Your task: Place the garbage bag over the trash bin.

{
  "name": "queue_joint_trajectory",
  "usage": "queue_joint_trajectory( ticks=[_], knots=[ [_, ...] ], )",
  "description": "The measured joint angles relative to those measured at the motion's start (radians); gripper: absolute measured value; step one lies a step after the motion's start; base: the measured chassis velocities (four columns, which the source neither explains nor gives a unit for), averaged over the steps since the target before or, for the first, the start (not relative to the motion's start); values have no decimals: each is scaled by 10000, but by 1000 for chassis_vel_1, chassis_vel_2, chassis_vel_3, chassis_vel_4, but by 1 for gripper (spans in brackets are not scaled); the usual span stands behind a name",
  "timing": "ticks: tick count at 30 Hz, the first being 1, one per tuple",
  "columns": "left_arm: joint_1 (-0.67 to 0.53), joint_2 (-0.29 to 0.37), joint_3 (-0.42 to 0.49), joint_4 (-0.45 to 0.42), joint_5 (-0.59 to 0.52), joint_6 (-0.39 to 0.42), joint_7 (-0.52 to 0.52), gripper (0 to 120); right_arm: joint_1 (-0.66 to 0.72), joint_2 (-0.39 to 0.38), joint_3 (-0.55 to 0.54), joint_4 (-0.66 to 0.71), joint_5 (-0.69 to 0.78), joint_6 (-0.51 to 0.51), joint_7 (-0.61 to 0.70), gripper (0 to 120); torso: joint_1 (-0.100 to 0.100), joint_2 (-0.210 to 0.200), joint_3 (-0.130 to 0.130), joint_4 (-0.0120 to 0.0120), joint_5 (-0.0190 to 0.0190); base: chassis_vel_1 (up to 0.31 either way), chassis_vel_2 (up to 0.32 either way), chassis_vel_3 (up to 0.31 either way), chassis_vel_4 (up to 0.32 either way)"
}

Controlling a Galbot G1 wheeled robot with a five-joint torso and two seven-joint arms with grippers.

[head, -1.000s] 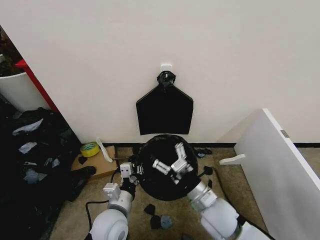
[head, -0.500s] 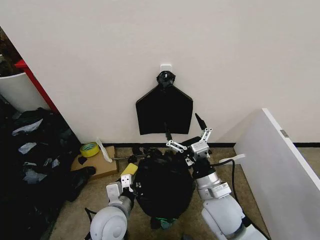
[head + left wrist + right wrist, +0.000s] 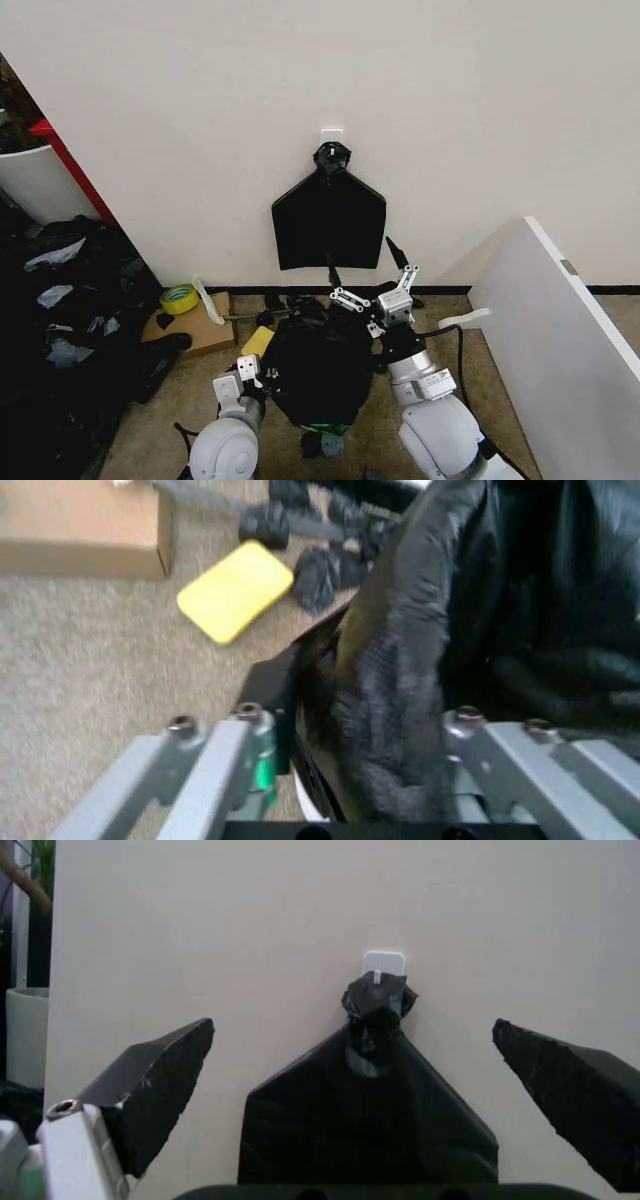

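I see the white wall (image 3: 480, 120) ahead, with a flat bundle of black bags (image 3: 329, 228) hanging from a small white hook (image 3: 332, 133). On the carpet (image 3: 160, 420) below it, the garbage bag (image 3: 318, 368) is draped over the trash bin (image 3: 322, 433), hiding all but a strip of pale green at the base. My right gripper (image 3: 362, 268) is raised above the bag's far edge, its fingers spread wide and holding nothing, pointing at the hanging bundle. My left gripper (image 3: 345, 727) sits low at the bag's left side; a fold of black plastic runs between its fingers, but I cannot tell whether they are closed on it. A yellow pad (image 3: 235, 591) lies on the carpet just beside the bag.
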Motion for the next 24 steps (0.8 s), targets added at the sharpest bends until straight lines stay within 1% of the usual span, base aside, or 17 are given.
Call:
queue_joint_trajectory(
  ticks=[3,4,5,6,8,11,12,15,17,19,20,21,23,24],
  knots=[
    [87,58,2,-458,289,-242,157,52,5,-46,27,-42,90,-11,11,100,0,0,0,0,0,0,0,0,0],
    [87,58,2,-458,289,-242,157,52,5,-46,27,-42,90,-11,11,100,0,0,0,0,0,0,0,0,0],
    [130,76,3,-689,351,-277,181,58,3,-65,47,-51,134,-19,18,100,0,0,0,-1,0,0,0,0,0],
    [187,102,0,-904,384,-284,184,60,-1,-80,68,-58,171,-26,26,100,0,0,0,-1,1,0,0,0,0],
    [348,188,-38,-1299,407,-277,167,70,-7,-114,121,-79,281,-45,55,100,0,0,0,-1,1,0,0,0,0],
    [548,304,-137,-1669,322,-138,20,82,-36,-142,179,-90,394,-68,94,100,0,0,0,0,1,0,0,0,0],
    [548,304,-137,-1669,322,-138,20,82,-36,-142,179,-90,394,-68,94,100,0,0,0,0,1,0,0,0,0],
    [669,334,-198,-1876,209,8,-128,93,-113,-164,230,-79,455,-81,119,100,0,0,0,0,0,0,0,0,0],
    [750,335,-247,-2176,348,-118,-67,99,-185,-191,324,-33,479,-87,125,100,0,0,0,0,0,0,0,0,0],
    [799,339,-267,-2310,565,-270,32,100,-219,-203,371,1,512,-106,136,100,0,0,0,0,0,0,0,0,0],
    [873,352,-292,-2469,1018,-607,219,100,-279,-224,433,75,567,-184,190,100,0,0,0,0,1,0,0,0,0],
    [963,354,-327,-2579,1699,-1094,497,100,-360,-234,503,193,638,-378,362,100,0,0,0,0,2,0,0,0,0],
    [1205,302,-457,-2579,3491,-2443,1213,100,-612,-262,768,558,990,-952,657,100,0,0,0,0,3,0,0,0,0],
    [1306,230,-608,-2484,4093,-3119,1556,100,-738,-274,941,690,1162,-1086,651,100,-1,1,-1,-1,1,0,0,0,0]
  ],
)
